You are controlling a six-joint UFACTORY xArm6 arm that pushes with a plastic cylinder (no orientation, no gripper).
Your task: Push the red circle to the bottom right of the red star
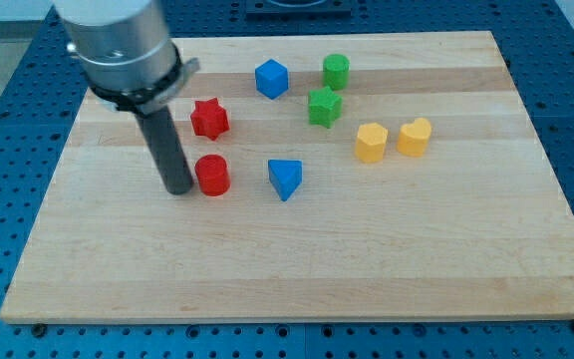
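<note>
The red circle [212, 176] is a short red cylinder on the wooden board [297, 259]. It lies just below the red star [209, 119], almost straight under it. My tip [178, 187] rests on the board right against the red circle's left side, touching it or nearly so. The rod rises from there to the view's upper left, where the grey arm body hides part of the board's top left corner.
A blue triangle [285, 179] lies to the right of the red circle. Further up are a blue cube [271, 78], a green cylinder [336, 71] and a green star [324, 106]. Two yellow blocks [371, 143] [415, 137] sit at the right.
</note>
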